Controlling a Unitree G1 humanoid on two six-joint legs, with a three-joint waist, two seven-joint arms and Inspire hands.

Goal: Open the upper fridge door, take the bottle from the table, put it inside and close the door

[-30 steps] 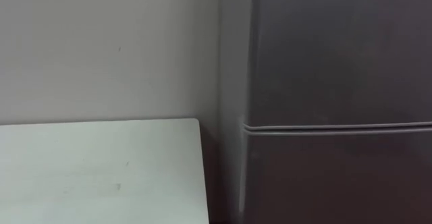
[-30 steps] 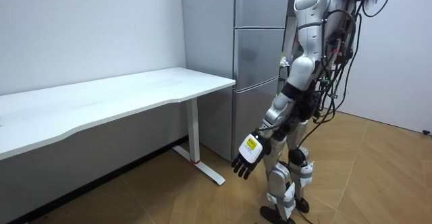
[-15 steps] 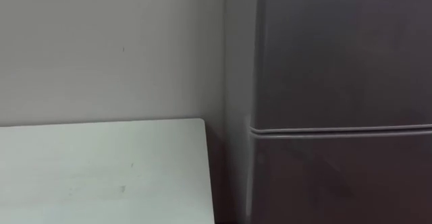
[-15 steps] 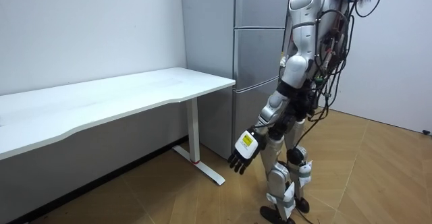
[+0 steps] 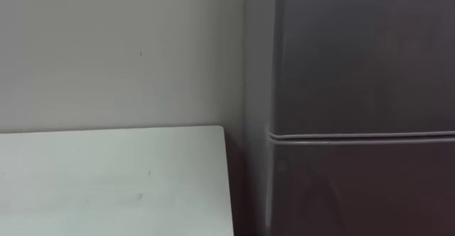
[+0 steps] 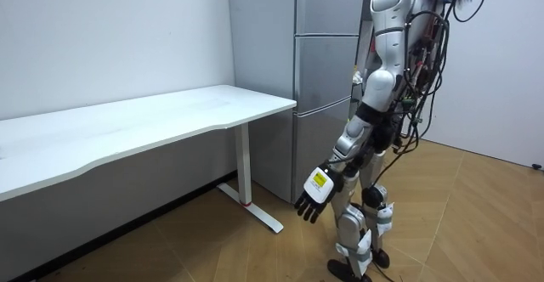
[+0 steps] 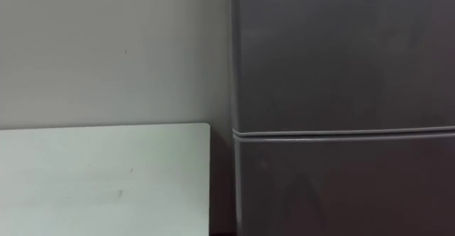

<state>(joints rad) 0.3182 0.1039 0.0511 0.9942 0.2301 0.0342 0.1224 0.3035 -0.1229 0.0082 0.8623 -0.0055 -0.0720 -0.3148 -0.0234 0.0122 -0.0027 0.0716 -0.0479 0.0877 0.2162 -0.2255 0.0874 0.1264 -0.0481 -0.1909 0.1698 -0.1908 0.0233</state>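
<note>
A tall grey fridge (image 5: 362, 58) stands right in front of me, beside the wall. Its upper door (image 7: 341, 51) and lower door (image 7: 341, 186) are both shut, with a thin seam (image 5: 362, 136) between them. In the room view I stand upright on the wood floor close to the fridge (image 6: 327, 70), facing it. My left hand (image 6: 314, 195) hangs low at my side with its fingers relaxed and nothing in it.
A white table (image 5: 106, 179) stands to my left against the pale wall, its corner close to the fridge's side. In the room view the table (image 6: 170, 116) runs off to the left, and open wood floor (image 6: 476, 222) lies behind me.
The eye view has shifted a little, so table and fridge sit further right. My body swayed towards the fridge and back, and the hanging left hand swung with it.
</note>
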